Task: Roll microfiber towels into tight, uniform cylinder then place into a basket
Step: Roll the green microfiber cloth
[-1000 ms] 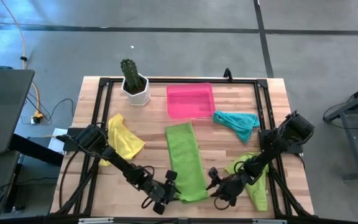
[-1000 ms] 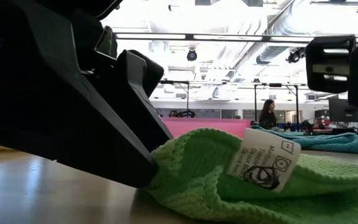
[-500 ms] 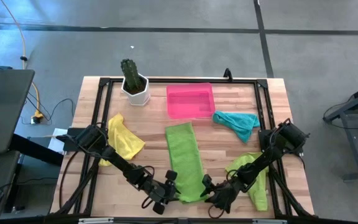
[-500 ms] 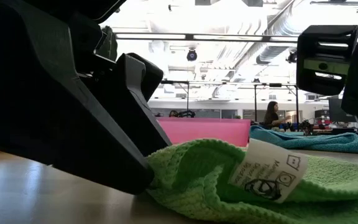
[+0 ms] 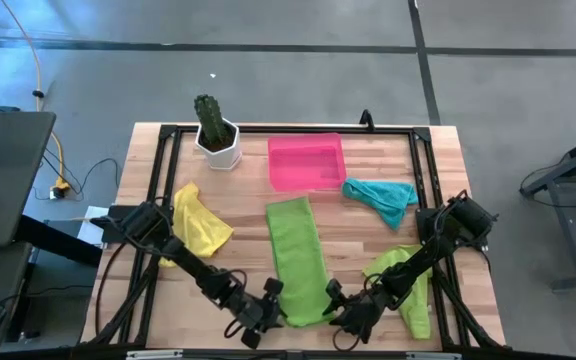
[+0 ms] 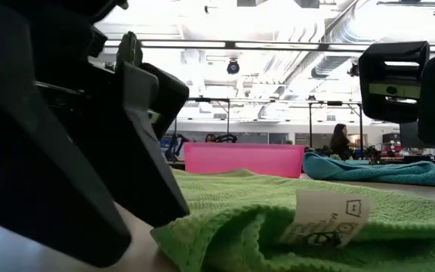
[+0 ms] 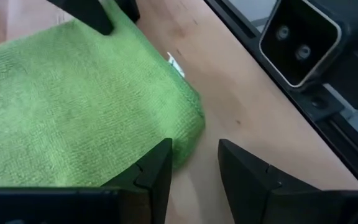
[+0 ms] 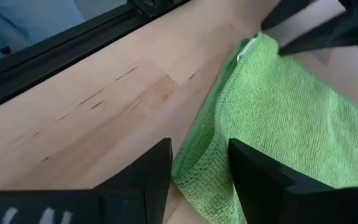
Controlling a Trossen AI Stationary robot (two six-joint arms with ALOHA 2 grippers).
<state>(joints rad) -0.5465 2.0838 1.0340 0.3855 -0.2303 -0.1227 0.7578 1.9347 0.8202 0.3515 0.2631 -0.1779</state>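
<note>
From above, a wooden table is seen with two dark arms reaching in from its left and right sides. A lime green towel lies flat down the middle, its near end framed by the left hand and the right hand. A second lime green towel lies crumpled by the right arm, a yellow towel by the left arm, and a teal towel just beside the pink basket, which sits at the far edge and appears empty. A white pot with a cactus stands to its left.

At table height, the green towel's near edge is seen lumped up slightly, with a white care label showing; the basket is well behind it.

Through the left wrist camera, the left hand's fingers are seen parted, one resting on the towel's corner and the other on bare wood beyond the hem, so nothing is gripped yet.

Through the right wrist camera, the right hand's fingers are likewise parted and straddle the folded hem at the opposite corner, without clamping it.

Rolling seems about to begin. For a tight, even cylinder, both corners would best be pinched at the same depth, the edge kept square across the towel, and both hands turned forward together so neither side runs ahead.
</note>
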